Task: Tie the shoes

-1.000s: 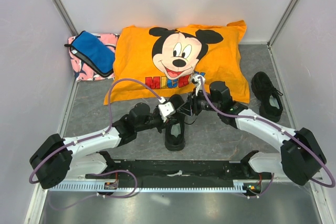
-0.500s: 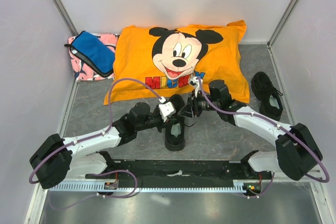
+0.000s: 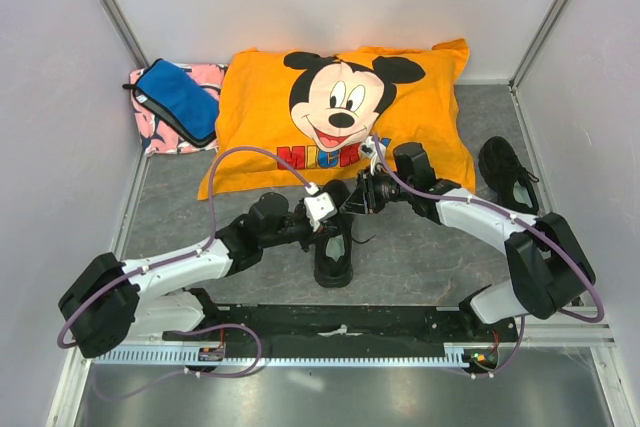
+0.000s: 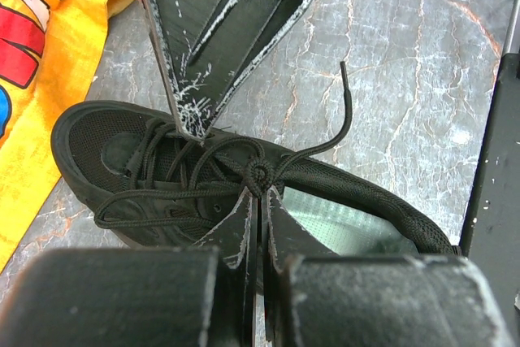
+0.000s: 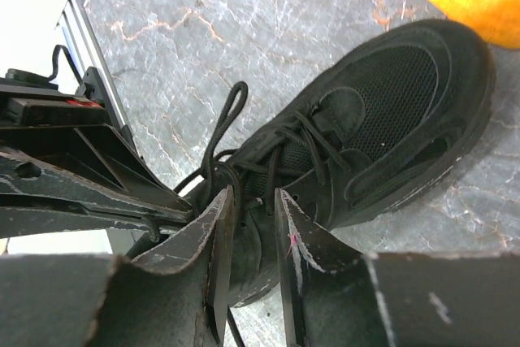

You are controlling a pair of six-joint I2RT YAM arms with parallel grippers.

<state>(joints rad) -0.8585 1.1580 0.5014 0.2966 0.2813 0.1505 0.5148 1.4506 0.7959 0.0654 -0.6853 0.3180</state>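
left gripper [image 4: 258, 201]: clenched, fingers pressed flat together, tips right at the crossing of the laces [image 4: 258, 175]; whether a strand is pinched between them cannot be told.
right gripper [image 5: 251, 197]: released, fingers parted by a narrow gap, tips down on the lacing from the toe side, nothing clamped.
both grippers: facing each other over the lacing, tips near one another.
laces: thin and black, crossed at mid-shoe; a loose end [image 4: 342, 107] curls out over the grey marbled table [image 4: 406, 46].
centre shoe [image 4: 101, 140]: black mesh low-top, upright on its sole between the arms, toe near the pillow's front edge, greyish insole [image 4: 341, 219] showing.
second shoe [image 3: 510, 185]: well apart at the right, just beside the pillow's right corner.
orange Mickey Mouse pillow [image 3: 250, 117]: at the back of the table.
blue pouch [image 3: 180, 99]: lying on a pink patterned cloth [image 3: 150, 139], back left.
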